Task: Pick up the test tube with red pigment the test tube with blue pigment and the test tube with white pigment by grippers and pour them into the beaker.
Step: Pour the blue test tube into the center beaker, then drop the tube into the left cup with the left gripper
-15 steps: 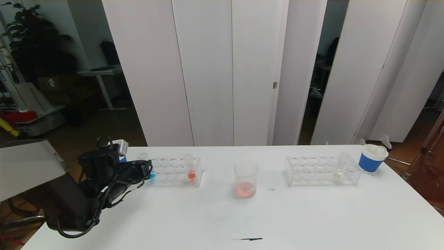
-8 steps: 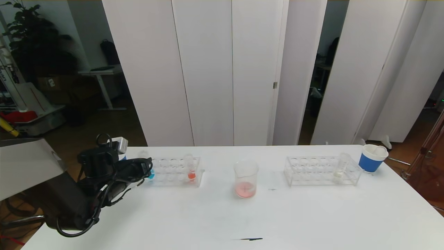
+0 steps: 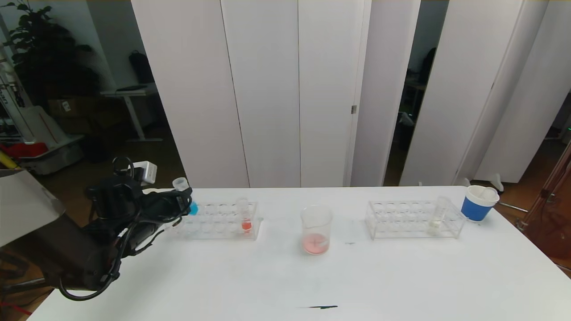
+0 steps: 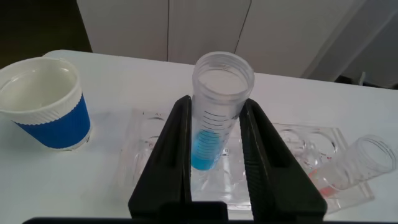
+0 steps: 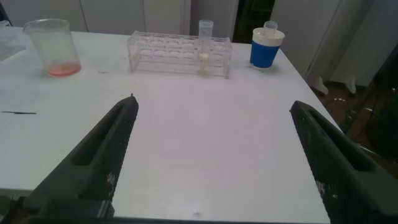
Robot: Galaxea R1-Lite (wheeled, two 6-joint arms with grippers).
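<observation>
White desk (image 3: 285,281). Landmark: the beaker (image 3: 316,229), upright near the desk's middle, a shallow layer of pinkish-red liquid at its bottom.

Left of the beaker: a clear tube rack (image 3: 223,219). One tube with orange-red pigment (image 3: 245,217) stands in the rack end nearer the beaker.

Left hand (image 3: 184,203) hangs over the rack end farthest from the beaker, clenched on the test tube with blue pigment (image 3: 185,196). Left wrist view: both black fingers (image 4: 175,155) press the tube's sides, open mouth above the fingers, blue pigment in the lower part between them. The tube appears lifted clear of its rack hole, though its bottom tip is hard to make out. Also in that view, a white paper cup with a blue band (image 4: 45,102) stands beside the rack, on the side away from the beaker.

Right of the beaker: a second clear rack (image 3: 415,218). The test tube with white pigment (image 3: 438,215) stands upright in the end farther from the beaker. Beyond it, farther right, another blue-banded cup (image 3: 478,203) with something small and white inside.

Right hand (image 5: 217,162) seen only in its own wrist view: released, fingers spread wide, nothing between them, low over the near desk edge on the right-rack side, well apart from the beaker.

A dark streak (image 3: 319,306) marks the desk in front of the beaker.
</observation>
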